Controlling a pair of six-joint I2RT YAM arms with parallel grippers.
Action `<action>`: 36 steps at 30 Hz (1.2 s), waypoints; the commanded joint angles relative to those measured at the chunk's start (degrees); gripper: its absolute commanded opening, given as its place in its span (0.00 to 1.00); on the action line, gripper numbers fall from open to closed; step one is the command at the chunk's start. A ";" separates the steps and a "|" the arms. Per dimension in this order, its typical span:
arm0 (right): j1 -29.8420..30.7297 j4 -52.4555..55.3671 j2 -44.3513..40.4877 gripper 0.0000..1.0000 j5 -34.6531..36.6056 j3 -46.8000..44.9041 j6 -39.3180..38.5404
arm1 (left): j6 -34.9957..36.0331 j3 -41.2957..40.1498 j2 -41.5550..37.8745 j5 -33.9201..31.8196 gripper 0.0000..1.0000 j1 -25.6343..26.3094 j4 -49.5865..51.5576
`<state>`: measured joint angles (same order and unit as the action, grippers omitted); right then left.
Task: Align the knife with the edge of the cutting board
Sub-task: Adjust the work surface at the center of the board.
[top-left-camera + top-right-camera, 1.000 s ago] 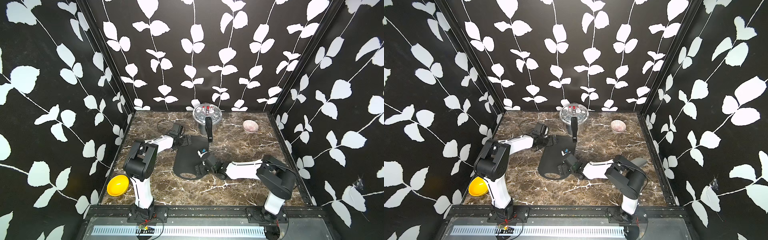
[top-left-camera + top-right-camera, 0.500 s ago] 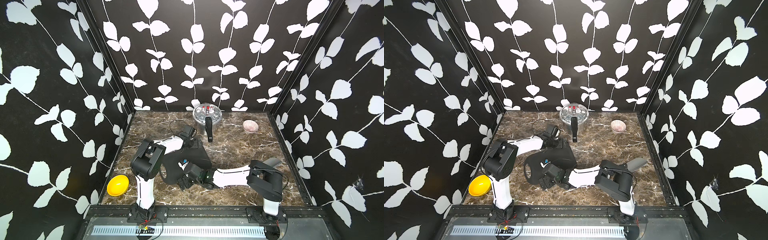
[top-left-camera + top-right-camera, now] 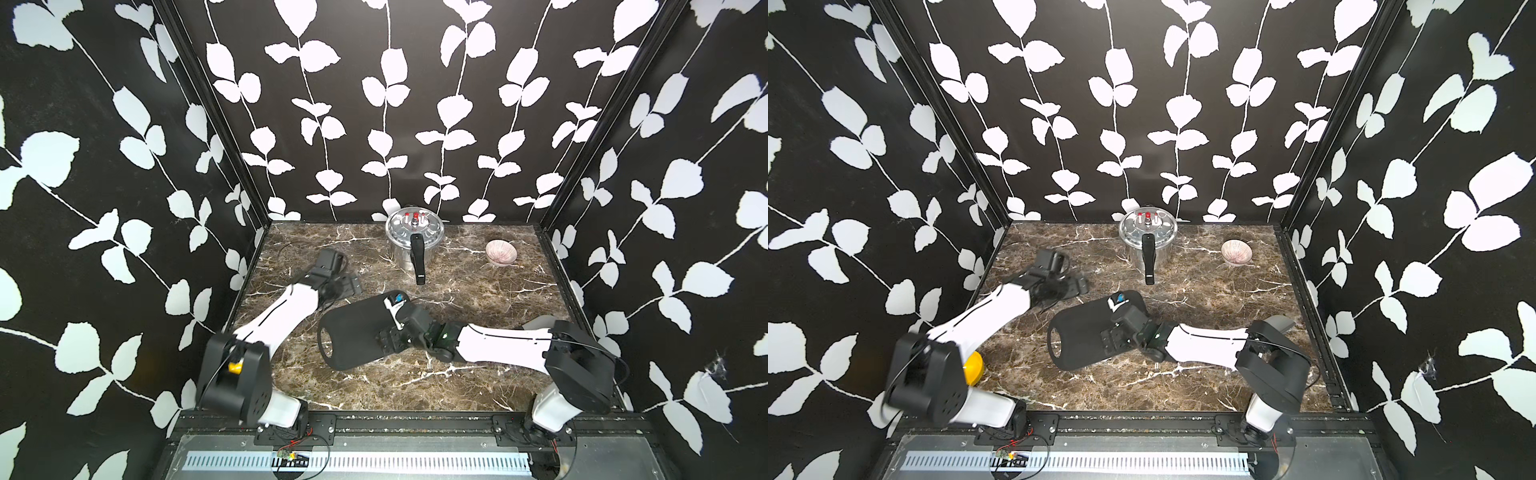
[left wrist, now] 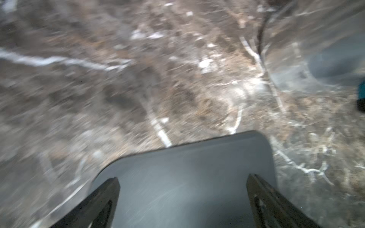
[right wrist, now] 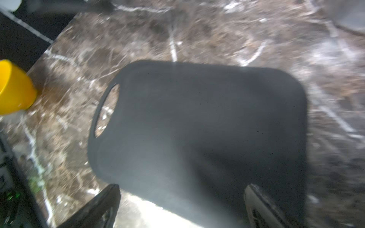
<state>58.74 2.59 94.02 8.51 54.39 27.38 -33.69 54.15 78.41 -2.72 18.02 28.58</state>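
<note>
"Knife (image 4: 197, 158) with the broad silver-grey blade, where is it lying?" my friend is asking.

"It is lying flat on the brown marble table (image 3: 457, 374), over at the right side, partly behind my right arm. My left fingers are standing wide apart and are not pinching it. Its handle is hiding from me. Seen from above, my left gripper is sitting near the far long side of the thin black cutting board (image 3: 353, 332). Knife and board are not touching."

"And your other hand?"

"My right gripper (image 5: 182, 185) is hovering over the board's end without the hole. It is wide open too, holding nothing."

"So what are you trying for?"

"I am thinking the job is only starting. I am planning to push the blade slowly, flat on the table, until its long side is running right along the board's side. I am wanting my right fingers to press the board down so it is not sliding away. I am also watching the black handle (image 3: 419, 262) of the shiny steel pot (image 3: 413, 232) nearby."
</note>
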 commanded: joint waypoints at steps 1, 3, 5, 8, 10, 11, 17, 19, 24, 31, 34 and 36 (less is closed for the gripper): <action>-3.53 1.00 -0.23 1.00 -0.33 -0.71 -0.76 | -2.07 -4.98 -5.80 -4.34 0.98 -0.86 10.52; -6.00 0.05 0.35 1.00 -2.28 -0.95 0.04 | -3.32 -7.82 -9.65 -6.33 0.98 -1.12 14.18; -8.01 -1.01 1.23 1.00 -4.44 -1.20 1.10 | -5.36 -10.23 -12.60 -8.17 0.99 -1.26 17.75; -10.04 -2.48 3.10 1.00 -7.44 -1.15 2.31 | -8.17 -14.96 -16.10 -7.29 0.98 -1.41 18.91; -10.95 -3.10 4.96 1.00 -9.29 -0.77 3.06 | -10.16 -18.54 -17.51 -4.47 0.98 -1.41 16.53; -11.21 -3.42 5.86 1.00 -10.05 -0.58 3.57 | -11.08 -19.98 -17.78 -2.32 0.98 -1.42 13.74; -11.63 -4.44 8.33 1.00 -11.15 -0.57 5.06 | -14.71 -25.64 -16.52 5.62 0.99 -1.44 0.88; -11.67 -4.75 8.64 0.99 -11.19 -1.04 5.37 | -14.52 -26.18 -14.19 7.32 0.98 -1.42 -2.51; -11.64 -6.05 8.91 0.99 -12.41 -2.72 7.08 | -13.32 -24.20 -7.19 10.31 0.98 -1.31 -6.88; -11.59 -8.10 8.63 0.98 -13.87 -4.94 10.15 | -10.37 -20.27 -2.23 9.32 0.98 -1.34 -9.07; -11.46 -9.38 7.63 0.97 -13.72 -6.37 11.39 | -8.77 -17.82 0.67 9.76 0.99 -1.28 -9.71; -11.45 -9.45 6.98 0.97 -13.38 -6.86 11.83 | -7.68 -16.59 2.60 10.12 0.99 -1.32 -10.65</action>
<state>46.70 -7.11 101.23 -1.02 49.45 35.64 -43.38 36.93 77.52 0.84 16.27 23.79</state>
